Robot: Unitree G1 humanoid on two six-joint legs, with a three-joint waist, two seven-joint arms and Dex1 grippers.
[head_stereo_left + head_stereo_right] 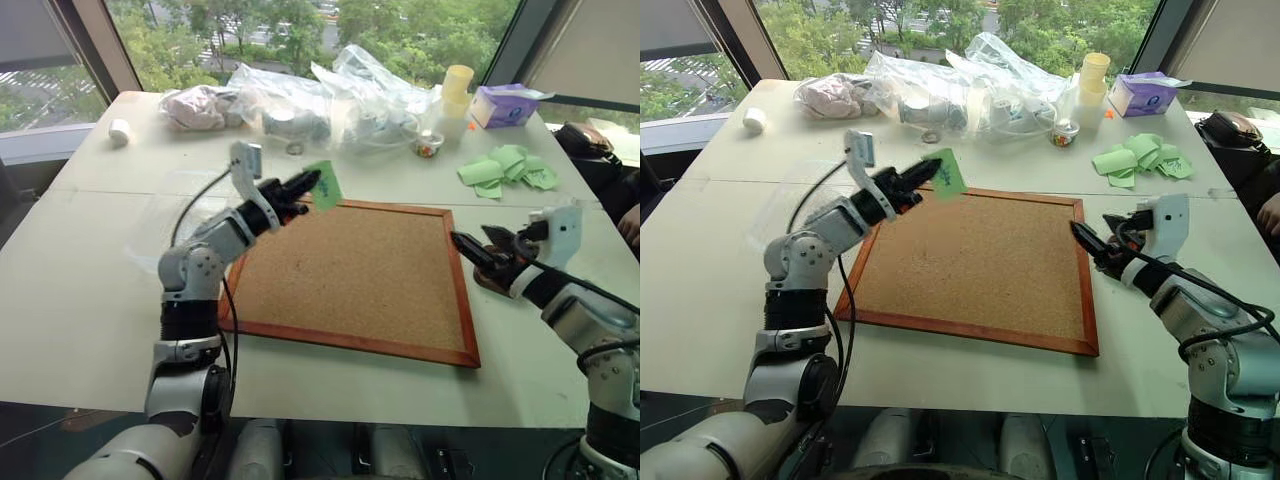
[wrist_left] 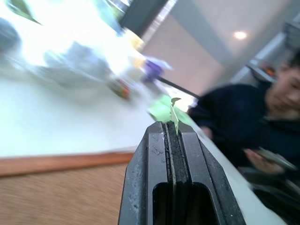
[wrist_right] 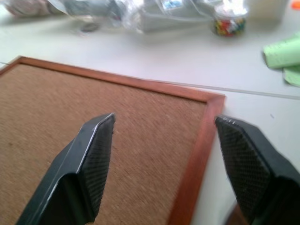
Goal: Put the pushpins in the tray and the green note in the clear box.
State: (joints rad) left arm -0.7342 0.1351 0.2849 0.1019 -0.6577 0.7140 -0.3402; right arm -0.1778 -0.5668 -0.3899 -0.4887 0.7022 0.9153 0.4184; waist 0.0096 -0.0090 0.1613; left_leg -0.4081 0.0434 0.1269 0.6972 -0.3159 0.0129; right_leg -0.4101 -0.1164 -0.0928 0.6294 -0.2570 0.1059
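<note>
Note pinched, box to the left

The clear box [image 1: 805, 205] lies just left of and below the left gripper [image 1: 930, 172], the nearer arm, clamped on the upright green note [image 1: 948, 173]. Right gripper [image 1: 1087, 243] stands apart, empty, near the tray [image 1: 492, 280]

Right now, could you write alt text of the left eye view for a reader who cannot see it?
The left gripper holds a small light green sticky note in shut fingers above the far corner of a wood-framed cork board. The right gripper, fingers open, hovers at the board's right edge, on a white table.
</note>
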